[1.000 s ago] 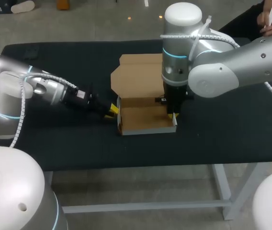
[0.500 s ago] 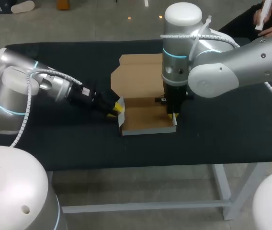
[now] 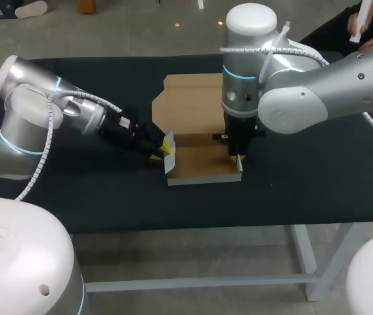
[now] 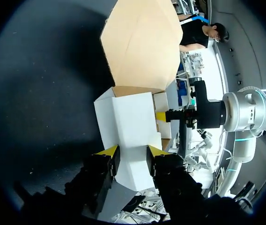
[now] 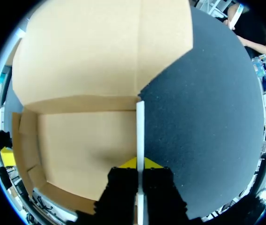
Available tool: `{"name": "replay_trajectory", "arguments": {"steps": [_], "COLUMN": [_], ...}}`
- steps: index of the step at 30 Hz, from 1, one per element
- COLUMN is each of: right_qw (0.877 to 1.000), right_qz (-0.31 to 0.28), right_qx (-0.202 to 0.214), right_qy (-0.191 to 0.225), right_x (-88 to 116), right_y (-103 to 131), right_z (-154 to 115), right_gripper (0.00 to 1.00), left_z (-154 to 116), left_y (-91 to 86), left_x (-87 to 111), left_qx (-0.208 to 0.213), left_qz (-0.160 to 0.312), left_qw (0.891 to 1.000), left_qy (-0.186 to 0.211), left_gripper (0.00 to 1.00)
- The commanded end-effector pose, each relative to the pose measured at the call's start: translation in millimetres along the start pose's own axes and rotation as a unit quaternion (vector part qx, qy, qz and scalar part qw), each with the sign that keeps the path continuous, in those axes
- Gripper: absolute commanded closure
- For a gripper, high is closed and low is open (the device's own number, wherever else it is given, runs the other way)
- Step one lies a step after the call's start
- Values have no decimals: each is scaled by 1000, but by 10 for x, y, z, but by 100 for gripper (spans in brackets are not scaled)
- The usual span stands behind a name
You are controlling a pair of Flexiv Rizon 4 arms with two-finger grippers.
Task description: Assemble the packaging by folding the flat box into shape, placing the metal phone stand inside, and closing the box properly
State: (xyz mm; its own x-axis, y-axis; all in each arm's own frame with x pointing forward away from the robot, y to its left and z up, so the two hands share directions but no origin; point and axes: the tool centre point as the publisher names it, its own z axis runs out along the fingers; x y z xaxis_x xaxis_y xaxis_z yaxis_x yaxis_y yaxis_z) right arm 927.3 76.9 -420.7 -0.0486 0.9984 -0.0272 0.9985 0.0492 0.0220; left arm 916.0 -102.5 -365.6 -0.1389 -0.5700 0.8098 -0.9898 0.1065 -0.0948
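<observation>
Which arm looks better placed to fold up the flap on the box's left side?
Left, probably. Its end effector sits right at the white left flap of the brown cardboard box, while the right end effector is across the box, clamped on the right wall.

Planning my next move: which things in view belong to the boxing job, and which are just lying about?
Job: cardboard box; left gripper part open at its side flap; right gripper shut on its opposite wall.
Lying about: a white shoe and other things on the floor; no phone stand shows.
</observation>
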Motion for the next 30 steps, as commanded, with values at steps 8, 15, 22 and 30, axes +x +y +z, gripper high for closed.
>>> {"name": "replay_trajectory", "arguments": {"steps": [8,15,22,30], "right_qw": [1000,1000,1000,1000], "right_qz": [0,0,0,0], "right_qx": [2,2,2,2], "right_qy": [-1,-1,-1,-1], "right_x": [11,11,11,11], "right_y": [6,6,6,6], "right_z": [-3,-3,-3,-3], "right_gripper": [100,100,100,100], "left_z": [68,93,89,128], "left_y": [37,41,62,70], "left_x": [76,73,57,30], "left_qx": [9,20,23,22], "left_qz": [-13,-24,-27,-38], "left_qw": [999,996,995,991], "left_qy": [-48,-83,-95,-123], "left_gripper": [57,55,61,59]}}
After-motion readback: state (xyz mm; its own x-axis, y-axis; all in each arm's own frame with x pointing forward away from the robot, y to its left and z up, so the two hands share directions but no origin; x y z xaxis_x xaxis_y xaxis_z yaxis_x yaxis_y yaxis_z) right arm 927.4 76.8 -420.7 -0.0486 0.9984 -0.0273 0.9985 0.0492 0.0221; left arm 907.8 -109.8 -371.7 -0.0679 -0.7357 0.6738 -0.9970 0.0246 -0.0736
